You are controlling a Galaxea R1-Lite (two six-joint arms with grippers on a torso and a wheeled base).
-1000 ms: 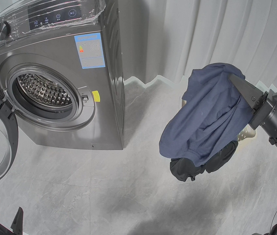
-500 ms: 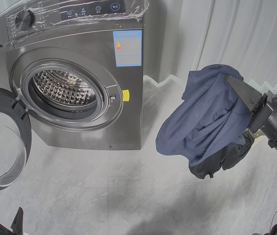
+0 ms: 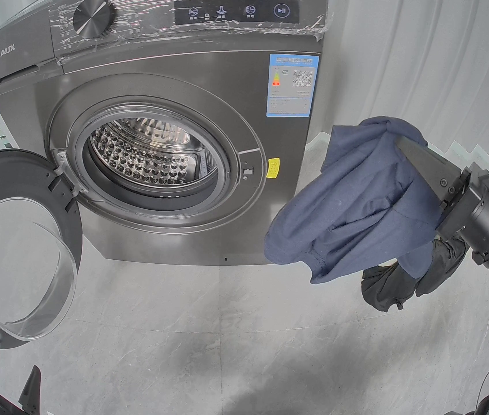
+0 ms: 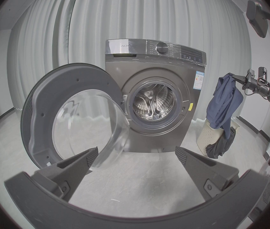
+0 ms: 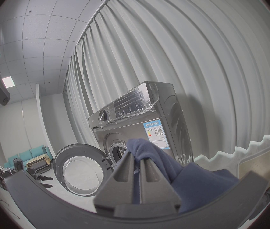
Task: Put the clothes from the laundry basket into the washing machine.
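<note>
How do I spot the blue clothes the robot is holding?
Find the big grey washing machine with its round door open. Just to its right, the right gripper holds up a navy blue garment. A smaller black garment dangles beneath it; the blue one is bigger and draped on top.

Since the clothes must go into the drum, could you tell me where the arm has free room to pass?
The drum mouth is bare, as is the floor between the open door and the hanging blue garment. Crowded: the right gripper, draped in that garment.
</note>
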